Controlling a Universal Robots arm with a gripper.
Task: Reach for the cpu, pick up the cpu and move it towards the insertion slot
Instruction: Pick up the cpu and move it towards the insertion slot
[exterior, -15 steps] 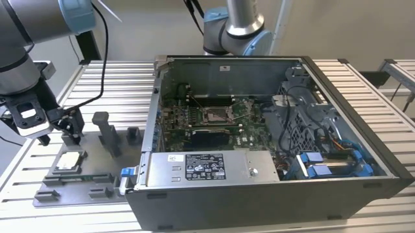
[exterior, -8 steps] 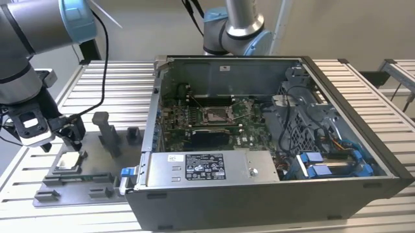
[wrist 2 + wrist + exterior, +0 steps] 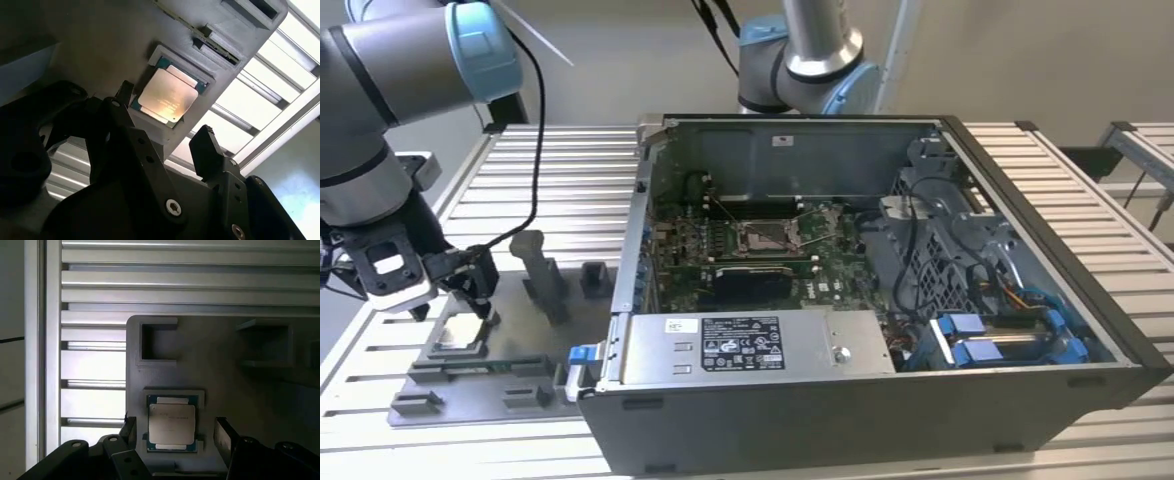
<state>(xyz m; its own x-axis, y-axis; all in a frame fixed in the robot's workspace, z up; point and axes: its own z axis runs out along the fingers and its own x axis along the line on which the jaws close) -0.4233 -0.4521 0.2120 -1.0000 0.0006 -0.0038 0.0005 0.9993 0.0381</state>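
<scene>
Spreading across the slatted bench [image 3: 560, 160]: open computer case [image 3: 854, 420] mid-frame, grey fixture [image 3: 467, 375] at the exterior view's lower left; hovering there with claw [image 3: 175, 430] spread apart, flanking the cpu [image 3: 165, 97] lying flat in its pocket, well apart from the case's insertion slot [image 3: 763, 236]

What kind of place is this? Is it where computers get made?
Probably a robot lab or test workshop, not a home. A robot arm reaches over a slatted metal table, an open computer case sits on it, and a cpu rests in a grey fixture.
</scene>
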